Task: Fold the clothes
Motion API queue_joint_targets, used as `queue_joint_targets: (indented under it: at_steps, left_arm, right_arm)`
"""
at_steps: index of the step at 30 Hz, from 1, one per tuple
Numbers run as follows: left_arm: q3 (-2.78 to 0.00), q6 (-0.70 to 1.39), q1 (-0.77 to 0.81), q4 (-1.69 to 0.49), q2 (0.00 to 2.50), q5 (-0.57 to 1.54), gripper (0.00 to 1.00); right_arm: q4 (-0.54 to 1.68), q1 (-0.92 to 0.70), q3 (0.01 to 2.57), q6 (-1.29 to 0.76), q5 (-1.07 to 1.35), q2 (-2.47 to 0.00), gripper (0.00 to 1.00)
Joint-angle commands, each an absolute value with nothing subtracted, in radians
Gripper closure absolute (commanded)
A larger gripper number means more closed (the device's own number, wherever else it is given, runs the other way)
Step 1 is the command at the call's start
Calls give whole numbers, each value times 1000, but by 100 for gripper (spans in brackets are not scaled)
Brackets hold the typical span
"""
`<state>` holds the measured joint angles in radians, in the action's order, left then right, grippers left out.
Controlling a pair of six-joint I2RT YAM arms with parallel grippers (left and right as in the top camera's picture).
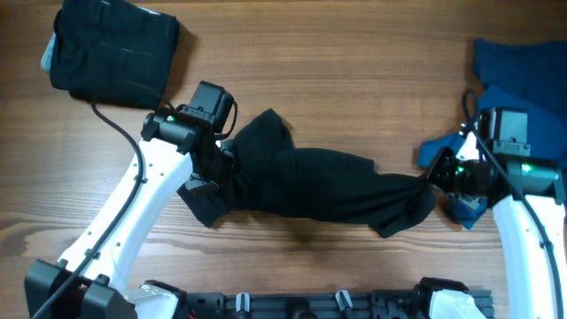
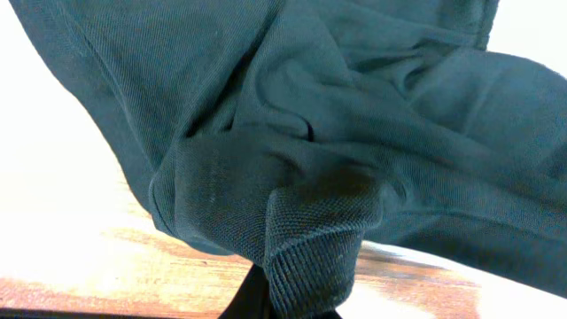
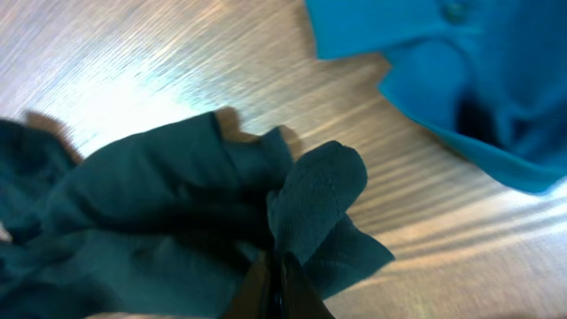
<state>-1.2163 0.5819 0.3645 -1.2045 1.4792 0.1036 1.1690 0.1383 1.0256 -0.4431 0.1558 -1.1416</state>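
A crumpled black shirt point(image 1: 328, 186) hangs stretched across the middle of the table between both arms. My left gripper point(image 1: 223, 164) is shut on its left end. In the left wrist view the dark cloth point(image 2: 354, 133) fills the frame, and a ribbed edge point(image 2: 310, 275) is pinched at the bottom. My right gripper point(image 1: 431, 180) is shut on the shirt's right end. There the fingers point(image 3: 276, 279) stand pressed together on a fold of dark fabric point(image 3: 159, 195). The middle of the shirt sags onto the wood.
A folded black garment point(image 1: 111, 49) lies at the far left corner. Blue garments point(image 1: 523, 71) are heaped at the far right, and one blue piece point(image 3: 443, 71) reaches close to my right gripper. A black cable point(image 1: 115, 124) runs along the left arm.
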Motion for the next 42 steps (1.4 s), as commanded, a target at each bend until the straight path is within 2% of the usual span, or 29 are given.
queue_joint_targets:
  at_steps: [1, 19, 24, 33, 35, 38, 39, 41, 42]
  left_arm:
    - [-1212, 581, 362, -1187, 1417, 115, 96]
    - [-1212, 610, 323, -1126, 1395, 115, 96]
    - [-1212, 618, 257, -1117, 1395, 116, 96]
    - [-1212, 618, 228, -1117, 1395, 115, 96]
    - [-1212, 617, 228, -1118, 1395, 116, 96]
    - [-1212, 614, 228, -1118, 1395, 116, 95]
    - [-1212, 614, 228, -1118, 1395, 115, 95]
    - [-1212, 614, 228, -1119, 1395, 115, 95]
    - [-1212, 614, 228, -1119, 1395, 115, 94]
  right_arm:
    - [1198, 134, 1047, -526, 67, -1088, 96]
    - [1189, 126, 796, -484, 316, -1089, 96]
    - [1122, 47, 693, -480, 367, -1089, 96]
    - [1000, -183, 629, -622, 323, -1089, 94]
    - [996, -226, 629, -640, 274, -1089, 82]
    - [1001, -263, 629, -663, 194, -1091, 73]
    - [1005, -263, 631, -662, 175, -1091, 66]
    - [1021, -263, 645, -662, 147, -1091, 46]
    - [1034, -263, 658, -661, 134, -1091, 41]
